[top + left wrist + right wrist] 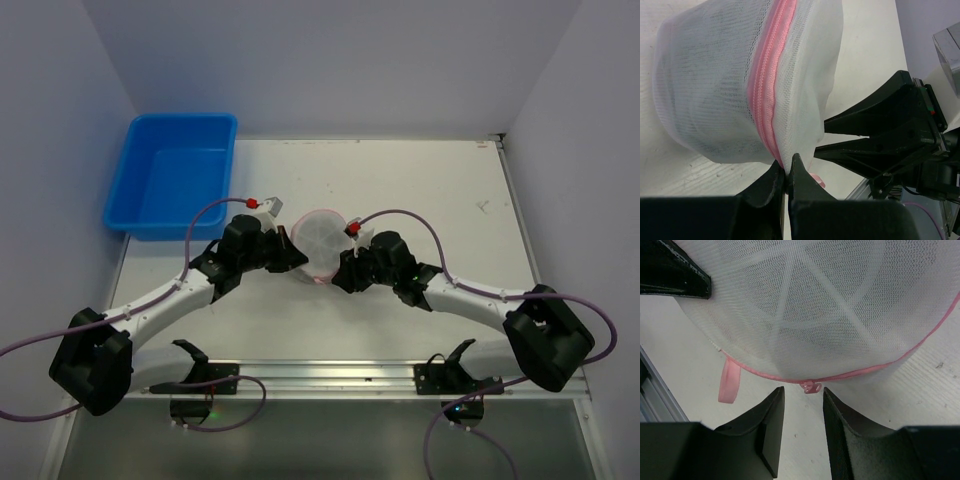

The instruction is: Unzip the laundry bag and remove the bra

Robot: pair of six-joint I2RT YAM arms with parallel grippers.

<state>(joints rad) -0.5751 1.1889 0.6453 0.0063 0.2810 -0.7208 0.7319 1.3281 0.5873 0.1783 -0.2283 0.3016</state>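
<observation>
The laundry bag [322, 240] is a round white mesh drum with a pink zipper, in the middle of the table between both grippers. My left gripper [786, 170] is shut on the bag's edge [785, 145] at the pink zipper seam [765, 90]. My right gripper [802, 392] is open, its jaws either side of the pink zipper pull [810, 387], not touching it. A pink ribbon loop [729, 381] hangs from the seam to the left. Pale bands show across the mesh; the bra itself is hidden.
A blue plastic bin [175, 185] stands at the table's back left. The right arm's gripper [880, 135] shows close beside the bag in the left wrist view. A metal rail [330, 375] runs along the near edge.
</observation>
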